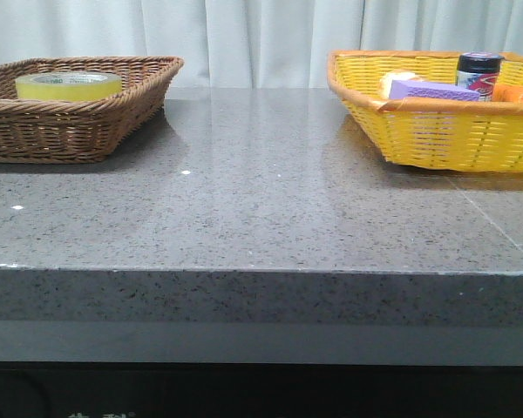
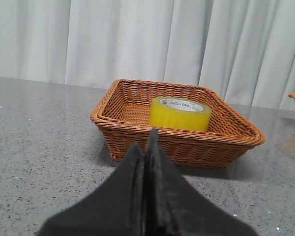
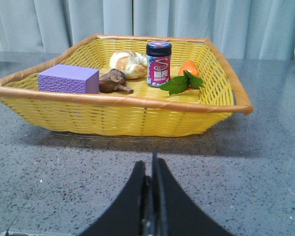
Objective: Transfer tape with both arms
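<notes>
The yellow tape roll (image 1: 68, 85) lies flat in the brown wicker basket (image 1: 78, 131) at the table's far left. In the left wrist view the tape (image 2: 179, 113) sits in the same basket (image 2: 187, 142), a short way beyond my left gripper (image 2: 146, 142), which is shut and empty over the grey table. My right gripper (image 3: 150, 164) is shut and empty, in front of the yellow basket (image 3: 118, 115). Neither gripper shows in the front view.
The yellow basket (image 1: 453, 131) at the far right holds a purple block (image 3: 69, 78), a dark-lidded jar (image 3: 159, 57), a bread roll (image 3: 128, 64), a brown object (image 3: 114, 81) and an orange with leaves (image 3: 187, 73). White curtains hang behind the table.
</notes>
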